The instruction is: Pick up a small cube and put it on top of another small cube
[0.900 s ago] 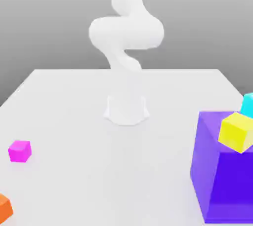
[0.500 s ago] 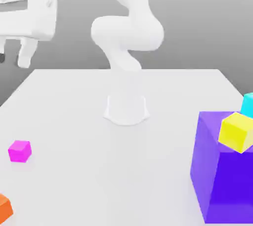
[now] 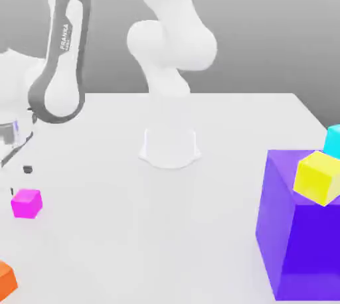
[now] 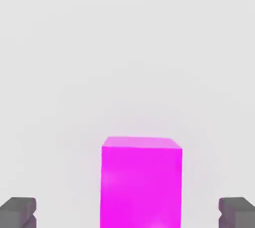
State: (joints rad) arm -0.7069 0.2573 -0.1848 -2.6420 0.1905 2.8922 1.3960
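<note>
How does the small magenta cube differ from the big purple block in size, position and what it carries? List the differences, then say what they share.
Size: the small magenta cube is far smaller than the big purple block.
Position: the magenta cube sits at the exterior view's left, the purple block at its right.
Load: the magenta cube carries nothing, while the purple block bears a yellow cube.
Shared: both are plain, box-shaped and rest on the white table.

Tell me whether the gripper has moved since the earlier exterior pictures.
Yes. The gripper has come down toward the table, now just above the magenta cube, which sits unmoved.
</note>
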